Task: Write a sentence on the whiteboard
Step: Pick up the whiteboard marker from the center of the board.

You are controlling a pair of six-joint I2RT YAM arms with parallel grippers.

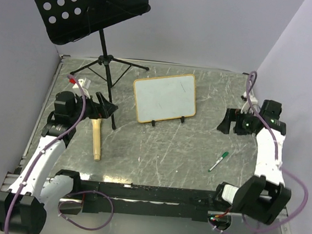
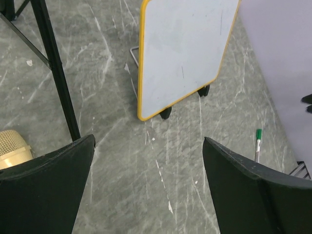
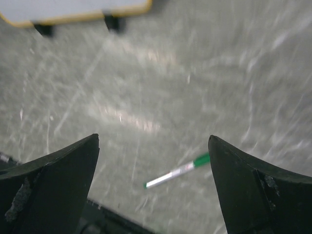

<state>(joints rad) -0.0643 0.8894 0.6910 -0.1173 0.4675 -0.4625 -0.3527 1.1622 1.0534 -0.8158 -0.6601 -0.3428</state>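
Standing propped, the whiteboard faces both gaping grippers (marker untouched).

Tan-framed whiteboard propped upright, blank

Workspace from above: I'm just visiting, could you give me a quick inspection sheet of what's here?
Surface: grey marbled table, scuffed.
Job's things: whiteboard propped on black feet, no sentence seen; green-capped marker lying flat at right front.
Clutter: wooden-handled tool lying at left; black music stand at back left.
Hands: left hand open, empty; right hand open, empty.
Cables: purple cables looping at both sides.
Surroundings: plain pale walls.
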